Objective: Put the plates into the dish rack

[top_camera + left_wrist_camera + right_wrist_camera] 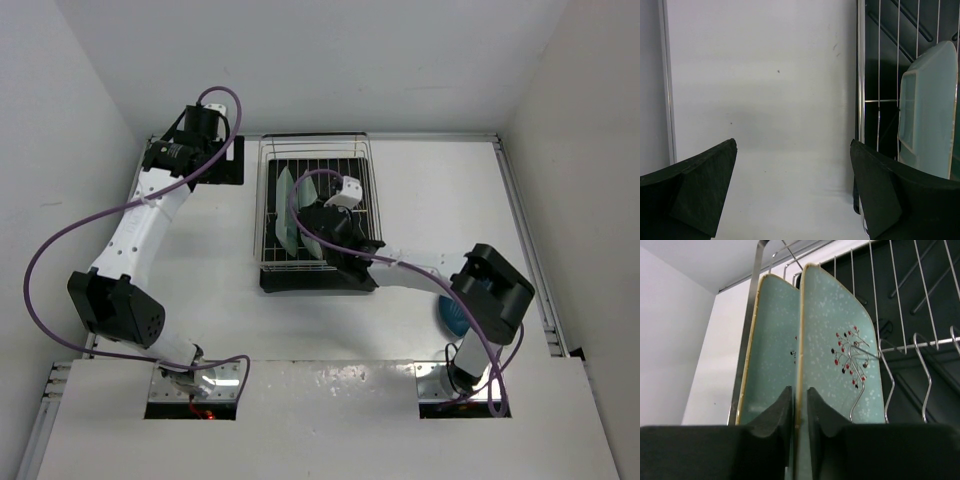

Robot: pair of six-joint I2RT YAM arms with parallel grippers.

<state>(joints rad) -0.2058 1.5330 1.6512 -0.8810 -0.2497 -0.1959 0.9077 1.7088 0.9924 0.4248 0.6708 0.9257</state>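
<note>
Notably: right gripper (800, 392) was clamped on the second mint plate (835, 330), upright in the dish rack (315, 138) beside the first mint plate (767, 350). Left gripper (792, 145) gaped, empty. Blue plate (448, 318) lay outside. Advised: release only once seated between wires.

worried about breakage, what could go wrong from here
The right tool pinches only the rim of the held mint plate, which stands almost against the other mint plate in the dish rack. Once released, it might tip into it. The blue plate lies partly under the right arm's elbow, so pulling back could bump it.
</note>
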